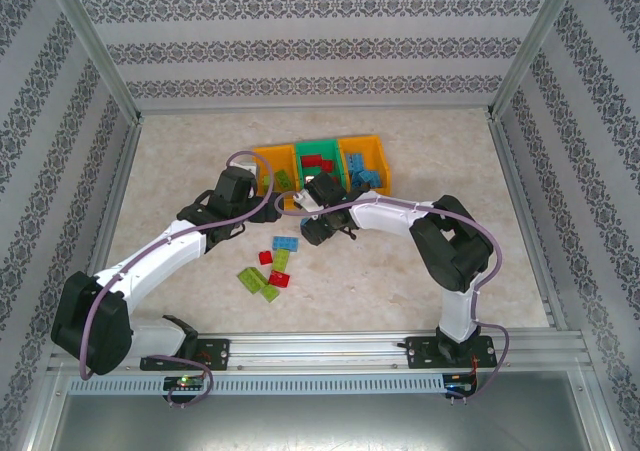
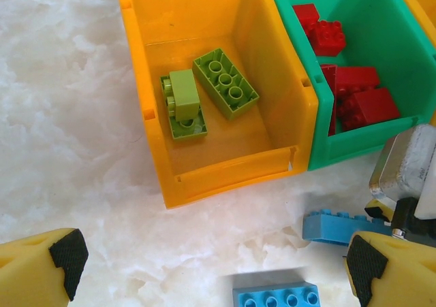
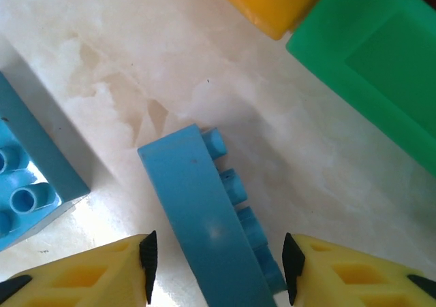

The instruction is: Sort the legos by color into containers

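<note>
Two blue bricks lie on the table (image 3: 136,69) just in front of the green bin (image 3: 368,62), and the right gripper (image 3: 220,266) sits low over one of them. This blue brick (image 3: 204,205) lies on its side with its studs facing one pad. The jaws stand at a middling width astride it. The stud side looks all but touching and a sliver of gap shows on the flat side, so there is no grip yet. The second blue brick (image 3: 27,184) lies just beside it, studs up, outside the other finger.

The left gripper (image 2: 214,263) hovers near the left bin (image 2: 153,116), jaws spread wide, holding nothing. Three lime bricks (image 2: 225,82) lie in that bin, and red bricks (image 2: 354,82) sit in the green one next door. From above, the right bin (image 1: 378,151) holds blue pieces, so that looks like this brick's home.

To do the pick well, the pads should press flat face against stud tips evenly. Studs make a bumpy, narrow seat, and the brick could twist or roll out. The pads belong near the middle of its length, not at an end. A straight lift before any swing should clear the green bin's wall, and the left arm is close enough to mind. A low release over the right bin is safest. More loose bricks (image 1: 272,271), red and lime, wait nearer the arm bases.
</note>
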Controlling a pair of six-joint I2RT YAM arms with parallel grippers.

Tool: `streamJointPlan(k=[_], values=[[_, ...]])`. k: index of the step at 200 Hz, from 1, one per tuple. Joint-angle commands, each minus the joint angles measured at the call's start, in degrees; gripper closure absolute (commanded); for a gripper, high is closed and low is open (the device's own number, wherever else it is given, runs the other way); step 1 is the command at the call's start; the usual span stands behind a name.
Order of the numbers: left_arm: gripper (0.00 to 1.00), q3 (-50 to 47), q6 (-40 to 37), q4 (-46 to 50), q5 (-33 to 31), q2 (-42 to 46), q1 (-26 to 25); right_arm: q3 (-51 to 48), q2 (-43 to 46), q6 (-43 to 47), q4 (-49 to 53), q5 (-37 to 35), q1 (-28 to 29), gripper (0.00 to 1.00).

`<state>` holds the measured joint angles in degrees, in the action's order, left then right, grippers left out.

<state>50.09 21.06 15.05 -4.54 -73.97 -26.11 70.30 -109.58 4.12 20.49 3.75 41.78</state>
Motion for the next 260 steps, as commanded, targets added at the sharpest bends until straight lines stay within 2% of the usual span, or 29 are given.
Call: streamJointPlan(k=[1, 37, 69, 87, 136, 160, 197, 227, 260], values=[[0.01, -1.07, 1.59, 1.57, 0.58, 1.19, 0.97, 1.46, -1.60, 1.47, 1.84, 0.30, 0.49, 0.48], [0.01, -1.51, 1.75, 1.85, 0.82, 1.55, 1.16, 1.20, -1.93, 1.81, 1.75, 0.34, 0.66, 0.52], [0.01, -1.52, 1.96, 1.83, 0.95, 1.66, 1.26, 0.64, -1.33, 1.64, 1.31, 0.10, 0.77, 0.68], [0.01, -1.56, 2.10, 1.90, 0.93, 1.77, 1.37, -0.97, 0.58, 1.34, -0.23, 0.54, 0.77, 0.73], [0.01, -2.14, 2.06, 2.40, 0.25, 1.82, 1.46, -6.54, 9.82, -0.25, -2.20, 2.86, -0.13, 0.75], [0.01, -2.67, 2.14, 2.67, -0.29, 1.86, 1.46, -9.45, 14.98, -3.04, -4.02, 6.23, -4.15, 0.76], [0.00, -3.58, 0.69, 4.28, 0.20, 2.13, 1.48, -14.13, 21.85, -11.95, -11.67, 15.71, -14.84, 0.79], [0.00, -4.92, -0.30, 4.11, 2.44, 2.10, 1.33, -11.52, 20.36, -17.05, -11.82, 13.03, -20.36, 0.79], [0.00, -4.98, -0.46, 5.62, 3.36, 0.94, 1.16, -3.66, 12.51, -22.44, -7.29, 8.78, -24.15, 0.78]])
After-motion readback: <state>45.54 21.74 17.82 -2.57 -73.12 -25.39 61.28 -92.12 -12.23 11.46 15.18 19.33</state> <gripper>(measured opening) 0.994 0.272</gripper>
